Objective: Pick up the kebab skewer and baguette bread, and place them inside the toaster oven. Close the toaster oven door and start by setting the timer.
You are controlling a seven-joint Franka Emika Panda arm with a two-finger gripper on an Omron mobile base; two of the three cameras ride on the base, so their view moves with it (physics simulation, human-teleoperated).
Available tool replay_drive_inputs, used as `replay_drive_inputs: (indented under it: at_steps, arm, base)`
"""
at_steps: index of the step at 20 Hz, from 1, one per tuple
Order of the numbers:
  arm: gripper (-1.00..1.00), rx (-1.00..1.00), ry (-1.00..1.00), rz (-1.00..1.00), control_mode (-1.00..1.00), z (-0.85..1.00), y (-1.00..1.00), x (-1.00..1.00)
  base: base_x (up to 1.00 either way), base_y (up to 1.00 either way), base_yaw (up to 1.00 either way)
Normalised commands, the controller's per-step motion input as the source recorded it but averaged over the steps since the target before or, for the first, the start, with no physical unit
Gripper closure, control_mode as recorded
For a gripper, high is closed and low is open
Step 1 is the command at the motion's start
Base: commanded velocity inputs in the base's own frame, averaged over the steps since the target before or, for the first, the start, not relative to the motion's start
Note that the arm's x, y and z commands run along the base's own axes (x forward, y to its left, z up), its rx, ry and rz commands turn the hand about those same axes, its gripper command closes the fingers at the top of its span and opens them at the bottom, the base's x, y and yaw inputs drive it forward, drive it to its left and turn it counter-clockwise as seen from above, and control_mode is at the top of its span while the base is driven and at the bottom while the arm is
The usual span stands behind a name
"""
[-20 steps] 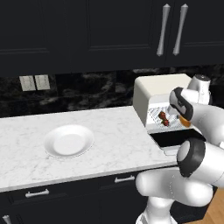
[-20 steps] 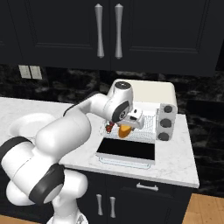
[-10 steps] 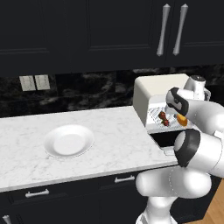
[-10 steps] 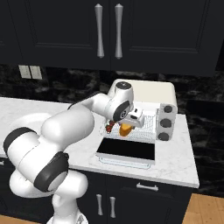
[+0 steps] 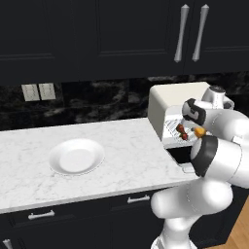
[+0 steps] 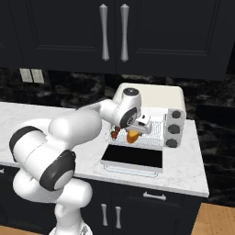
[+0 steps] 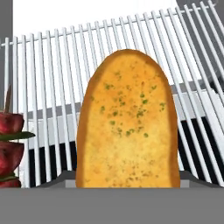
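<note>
The toaster oven (image 6: 156, 94) stands at the counter's right end, its door (image 6: 133, 157) folded down flat. My gripper (image 6: 137, 128) is at the oven's mouth, shut on the baguette bread (image 6: 132, 136), which hangs just above the wire rack (image 7: 52, 74). The golden loaf (image 7: 127, 127) stands upright in the hand view and hides my fingertips. Left of the loaf, the kebab skewer (image 7: 9, 140) with dark red chunks lies on the rack. From the left base view, skewer (image 5: 182, 132) and baguette (image 5: 199, 131) sit side by side inside the oven opening.
Three knobs (image 6: 174, 128) run down the oven's right side. A white plate (image 5: 76, 156) lies on the marble counter (image 5: 121, 141) to the left. Dark cabinets with bar handles (image 6: 113, 32) hang above. The lowered door stops short of the counter's front edge.
The arm's elbow has risen a little and drawn in. The hand with the baguette has edged slightly toward the rack; skewer and door have not moved.
</note>
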Motion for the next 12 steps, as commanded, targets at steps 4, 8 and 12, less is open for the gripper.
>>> replay_drive_inputs:
  at_steps: [4,8,12]
  arm:
    - [1.00,0.00,0.00,0.04,-1.00,-0.12,-0.07,0.17]
    - [1.00,0.00,0.00,0.05,-1.00,-0.17,-0.08,0.19]
    - [1.00,0.00,0.00,0.05,-1.00,-0.13,-0.10,0.11]
  base:
    - [0.00,0.00,0.00]
    - [0.00,0.00,0.00]
    - [0.00,0.00,0.00]
